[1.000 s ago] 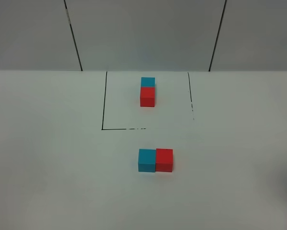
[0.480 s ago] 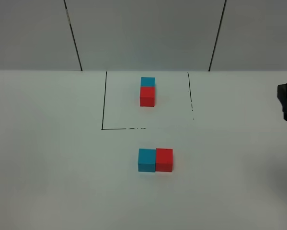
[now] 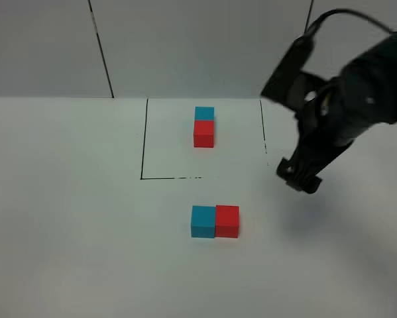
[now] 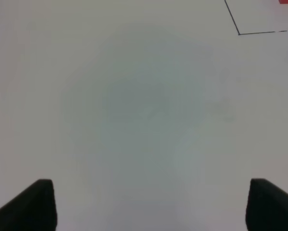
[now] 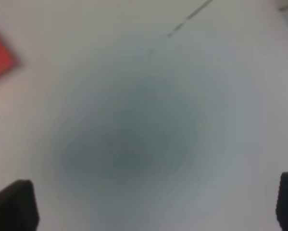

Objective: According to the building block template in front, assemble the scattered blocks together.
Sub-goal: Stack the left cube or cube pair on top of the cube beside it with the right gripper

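arm on the right side hung in from above, elbow bent, with the right gripper (image 3: 297, 177) pointed down over the bare bench (image 3: 65, 232), just outside the right line of the building block template (image 3: 143, 142). the scattered blocks (image 3: 215, 221), cyan touching red, sat side by side nearer than that outline. only the wrist views showed the fingers. both the right gripper and the left gripper (image 4: 146, 204) stood wide, holding nothing. the left wrist view also caught the outline's corner.
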Motion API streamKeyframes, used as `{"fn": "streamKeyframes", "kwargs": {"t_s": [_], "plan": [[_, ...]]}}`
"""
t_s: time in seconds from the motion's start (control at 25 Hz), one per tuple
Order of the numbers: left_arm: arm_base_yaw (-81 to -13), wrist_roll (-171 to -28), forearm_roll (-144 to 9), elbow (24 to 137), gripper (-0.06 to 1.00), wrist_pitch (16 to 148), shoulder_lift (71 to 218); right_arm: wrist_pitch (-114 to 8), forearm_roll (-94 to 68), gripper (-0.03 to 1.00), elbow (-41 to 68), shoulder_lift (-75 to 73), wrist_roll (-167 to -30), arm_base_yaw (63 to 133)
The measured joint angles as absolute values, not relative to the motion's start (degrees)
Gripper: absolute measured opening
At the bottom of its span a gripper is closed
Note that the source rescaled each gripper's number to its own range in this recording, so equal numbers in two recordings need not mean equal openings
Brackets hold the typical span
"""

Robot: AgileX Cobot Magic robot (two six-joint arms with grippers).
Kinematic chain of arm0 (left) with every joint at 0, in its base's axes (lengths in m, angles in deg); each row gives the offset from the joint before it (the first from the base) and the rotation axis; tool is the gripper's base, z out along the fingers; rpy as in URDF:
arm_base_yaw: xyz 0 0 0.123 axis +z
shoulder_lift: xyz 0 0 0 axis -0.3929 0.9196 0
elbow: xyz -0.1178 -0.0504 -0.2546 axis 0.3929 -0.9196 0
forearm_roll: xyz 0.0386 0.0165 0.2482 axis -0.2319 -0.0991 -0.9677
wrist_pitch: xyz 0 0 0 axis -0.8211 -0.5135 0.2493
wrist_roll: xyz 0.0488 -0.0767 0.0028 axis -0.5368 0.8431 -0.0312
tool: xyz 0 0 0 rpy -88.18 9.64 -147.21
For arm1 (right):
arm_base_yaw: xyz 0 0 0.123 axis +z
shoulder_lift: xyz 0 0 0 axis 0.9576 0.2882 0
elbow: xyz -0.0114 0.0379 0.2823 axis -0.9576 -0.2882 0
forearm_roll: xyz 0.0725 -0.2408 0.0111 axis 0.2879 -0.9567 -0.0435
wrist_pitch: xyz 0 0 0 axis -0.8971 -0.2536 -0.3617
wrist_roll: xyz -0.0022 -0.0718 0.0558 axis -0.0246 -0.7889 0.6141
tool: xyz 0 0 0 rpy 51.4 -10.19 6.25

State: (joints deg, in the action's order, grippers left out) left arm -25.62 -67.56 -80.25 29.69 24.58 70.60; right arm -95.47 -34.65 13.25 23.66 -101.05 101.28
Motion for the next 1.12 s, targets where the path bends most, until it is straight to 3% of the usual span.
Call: {"fn": "streamKeyframes", "kwargs": {"t_s": [0.28,1.12], "plan": [[-25.62,-67.56,-80.25,29.69,0.88,24.58,70.6,-106.82,-24.03,1.0,26.91,41.63,-119.78,104.92],[-25.62,-67.56,-80.25,29.69,0.88,24.58,70.6,-98.31,-19.68,1.0,29.24,53.77,-121.68,109.75]]}}
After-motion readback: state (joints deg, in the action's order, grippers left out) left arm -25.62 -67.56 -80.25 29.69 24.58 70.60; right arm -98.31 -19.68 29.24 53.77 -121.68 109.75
